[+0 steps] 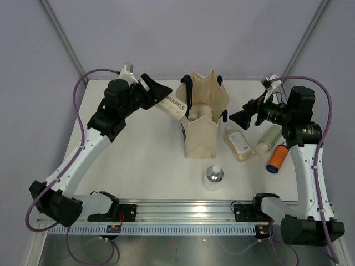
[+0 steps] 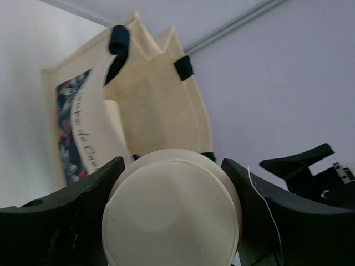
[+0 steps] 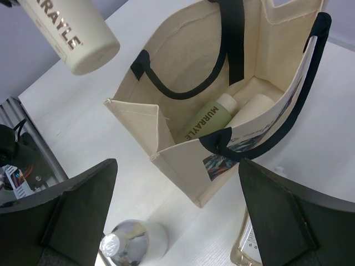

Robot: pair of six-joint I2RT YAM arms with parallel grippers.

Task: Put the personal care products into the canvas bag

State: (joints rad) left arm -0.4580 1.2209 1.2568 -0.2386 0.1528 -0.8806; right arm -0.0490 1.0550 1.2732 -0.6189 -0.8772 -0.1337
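Top external view, from the left: the left gripper [image 1: 161, 96] sits in the upper left of the frame, its jaws clamped on the white lettered bottle [image 1: 172, 105]. The bottle lies tilted, with its free end at the left rim of the canvas bag [image 1: 201, 143]; whether it touches the fabric cannot be told. In the left wrist view the same gripper [image 2: 172, 213] shows a dark finger pressed on either side of the bottle's round base [image 2: 172, 221]. That base hides the rest of the bottle and the lower bag [image 2: 158, 105].

The bag stands upright and open at the centre of the table [image 1: 144, 160]. Inside it, the right wrist view shows a pale green bottle [image 3: 206, 120] beside a cream bottle [image 3: 250, 110], both partly covered by the bag's wall [image 3: 183, 55] and handle.

Below the bag stands a clear silver-capped bottle [image 1: 213, 175]. An amber flask [image 1: 238, 144] lies just right of the bag.

The right gripper [image 1: 240, 118] hovers above the flask with its jaws wide apart, holding nothing.

Further right lie a pale green tube [image 1: 269, 138] and an orange dark-capped bottle [image 1: 277, 158], both partly under the right arm.
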